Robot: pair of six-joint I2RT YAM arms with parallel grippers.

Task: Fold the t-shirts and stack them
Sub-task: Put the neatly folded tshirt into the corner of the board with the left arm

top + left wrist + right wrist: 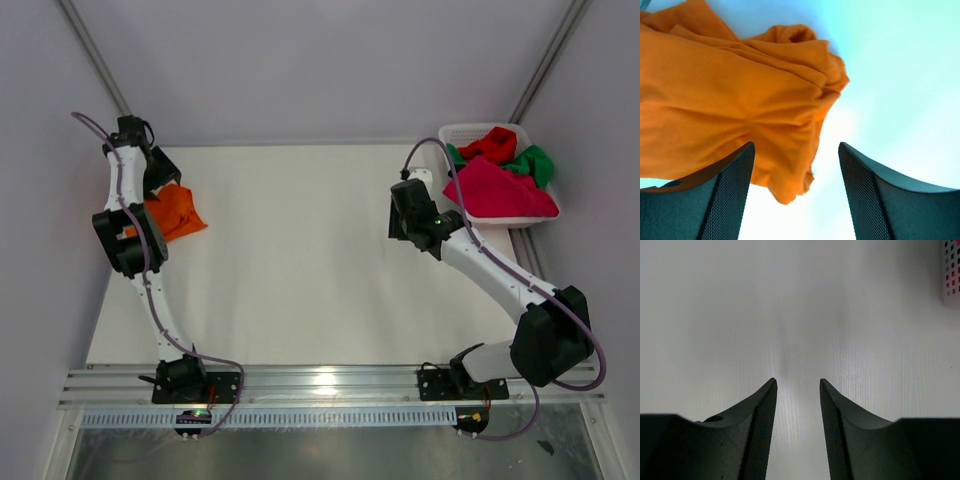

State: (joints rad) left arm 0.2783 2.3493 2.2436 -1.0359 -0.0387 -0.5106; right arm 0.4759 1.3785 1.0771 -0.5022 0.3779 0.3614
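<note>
A bright orange t-shirt lies crumpled at the table's left edge, partly under my left arm. In the left wrist view the orange t-shirt fills the upper left, and a fold of it lies on the table below the open fingers. My left gripper stands open above it, also seen from above as the left gripper. The magenta-pink t-shirt, the red t-shirt and the green t-shirt lie heaped in the basket. My right gripper hangs open over bare table, left of the basket; from above the right gripper shows there.
The white lattice basket stands at the table's back right corner; its corner shows as the basket in the right wrist view. The white table stretches between the arms. Grey walls close in on both sides, and a metal rail runs along the near edge.
</note>
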